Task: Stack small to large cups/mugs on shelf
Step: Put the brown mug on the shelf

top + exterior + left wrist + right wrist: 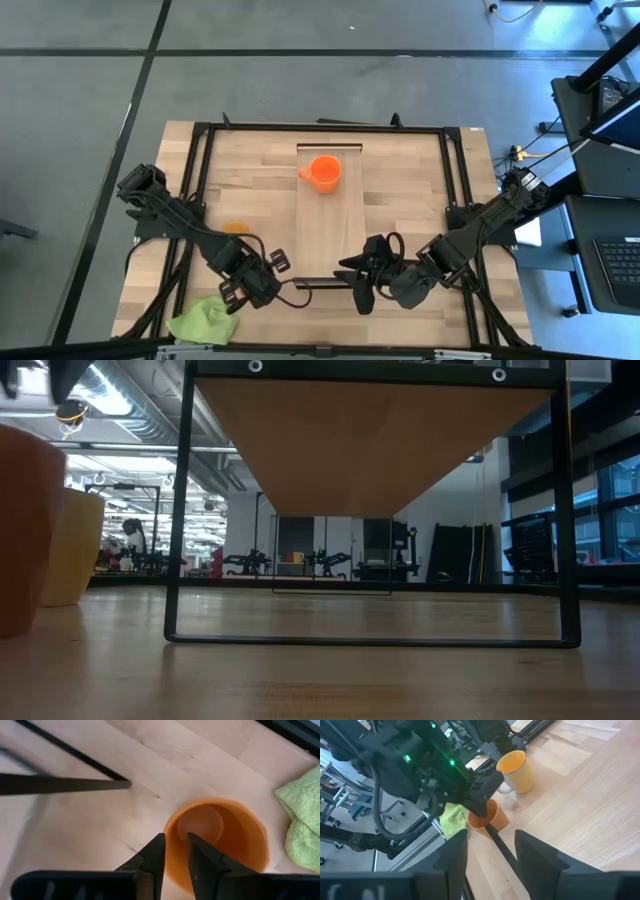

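Butcher-block wood forms the bench [250, 180], and a black frame [200, 135] stands on it, carrying the long shelf [330, 230] down its middle. The bright orange mug [322, 173] sits on the shelf near the far end, handle toward the left edge. At the bench's near-left corner lies a lime-green cloth [203, 321]. The left claw [174, 854] reaches over the rust-brown mug [220, 837] beside that cloth, its fingers nearly closed, hovering above the mug's rim. The amber-yellow cup [515, 770] stands on the bench just past it, toward the left edge. The right claw [362, 278] hovers by the shelf's near end, fingers spread apart and empty.
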